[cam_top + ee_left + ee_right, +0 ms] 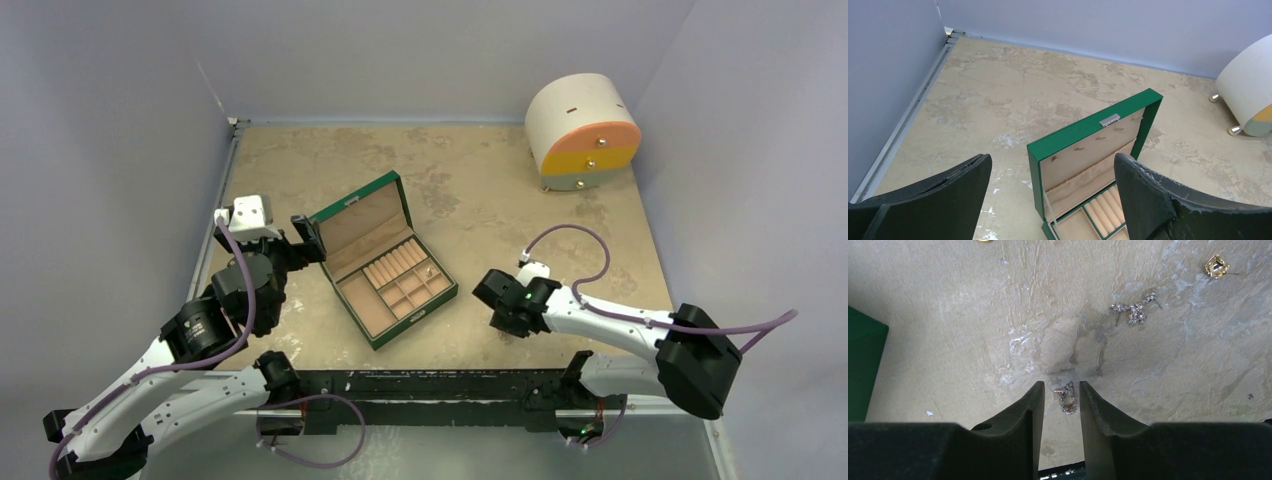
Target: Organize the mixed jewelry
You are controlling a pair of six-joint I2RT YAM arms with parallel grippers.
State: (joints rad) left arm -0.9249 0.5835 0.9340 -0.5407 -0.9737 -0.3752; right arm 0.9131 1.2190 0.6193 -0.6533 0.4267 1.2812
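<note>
The bench carries the round white-and-orange cabinet at the far right and the green box lying open near the middle, its tan compartments facing up. My left pincer hangs released and empty, jaws spread wide, just beside the raised lid. My right pincer is down at the bench to the right of the box, jaws narrowed but not clamped, with 1 small sparkly silver earring lying on the surface in the gap. I cannot tell whether either pad touches it. A second sparkly cluster and a gold stud lie farther out, well apart. I judge this the pick-up of 1 piece. Next I need a gentle squeeze, centred on the earring, then a straight lift toward a compartment.
</note>
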